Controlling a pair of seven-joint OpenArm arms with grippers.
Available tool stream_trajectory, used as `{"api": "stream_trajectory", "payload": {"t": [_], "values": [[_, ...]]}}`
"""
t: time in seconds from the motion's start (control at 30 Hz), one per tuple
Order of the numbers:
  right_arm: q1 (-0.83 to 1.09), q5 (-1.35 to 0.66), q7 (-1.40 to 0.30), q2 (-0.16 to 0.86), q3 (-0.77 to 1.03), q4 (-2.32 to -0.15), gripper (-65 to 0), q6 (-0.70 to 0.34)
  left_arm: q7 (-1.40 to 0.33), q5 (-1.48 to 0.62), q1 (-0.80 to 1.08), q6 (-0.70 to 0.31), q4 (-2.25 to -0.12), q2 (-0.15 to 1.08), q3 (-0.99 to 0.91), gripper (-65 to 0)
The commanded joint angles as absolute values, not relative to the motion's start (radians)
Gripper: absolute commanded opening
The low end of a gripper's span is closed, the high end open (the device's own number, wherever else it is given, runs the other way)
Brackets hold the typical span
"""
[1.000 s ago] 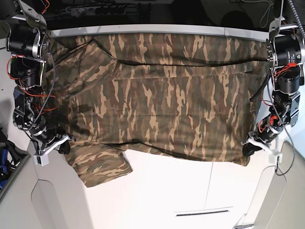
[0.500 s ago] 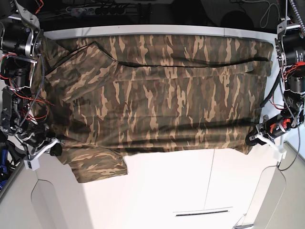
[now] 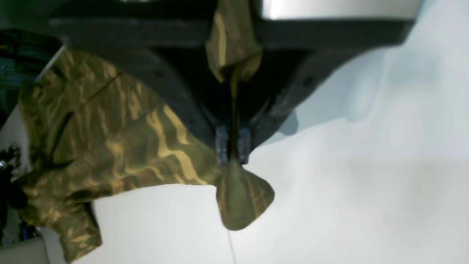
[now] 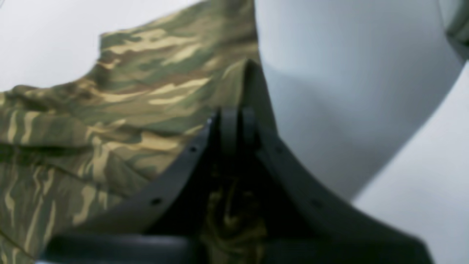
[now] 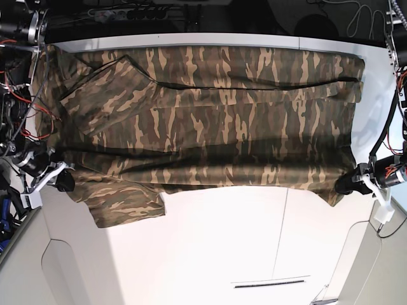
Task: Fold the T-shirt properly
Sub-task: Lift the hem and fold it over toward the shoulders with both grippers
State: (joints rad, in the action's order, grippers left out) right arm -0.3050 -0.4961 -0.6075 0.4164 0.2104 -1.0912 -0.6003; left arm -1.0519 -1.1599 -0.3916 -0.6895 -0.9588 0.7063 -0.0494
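1. Across the far half of the white tabletop (image 5: 216,254) lies the large short-sleeved camo T-shirt in olive, brown & tan streaks (image 5: 210,121), spread wide from the left edge to the right edge, its far hem along the far edge.
2. Near edge of the cloth is lifted off the surface btwn the two arms; it sags slightly in the middle and casts a shadow on the cloth under it.
3. One sleeve hangs/lies at the near-left part of the shirt, by the tabletop's left edge, pointing toward the near side.
4. A dark fold line runs across the far part of the shirt, approx parallel to the far edge.
5. Right gripper (image 5: 60,181) (left side of base view) is at the left edge, black fingers pinched tight on the shirt's cloth near the sleeve; the right wrist view shows both pads (image 4: 229,128) together w/ camo fabric bunched behind them.
6. Left gripper (image 5: 346,184) (right side of base view) is at the right edge, clamped on the near-right corner of the shirt; in the left wrist view a small flap of cloth sticks out past the closed tips (image 3: 221,145).
7. Near half of the tabletop is bare white, w/ a thin seam line running near-to-far right of centre.
8. Cables & a power strip (image 5: 130,11) sit in the dark area beyond the far edge.
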Motion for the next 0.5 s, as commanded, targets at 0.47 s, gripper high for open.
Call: {"api": "stream_trajectory", "payload": {"t": [0.47], "values": [[-0.084,-0.528,-0.602,0.451,0.244,-1.282,-65.0,-0.598,-1.098,-1.224,-0.185,-0.698,-1.155,0.832,-0.057,-65.0]]}}
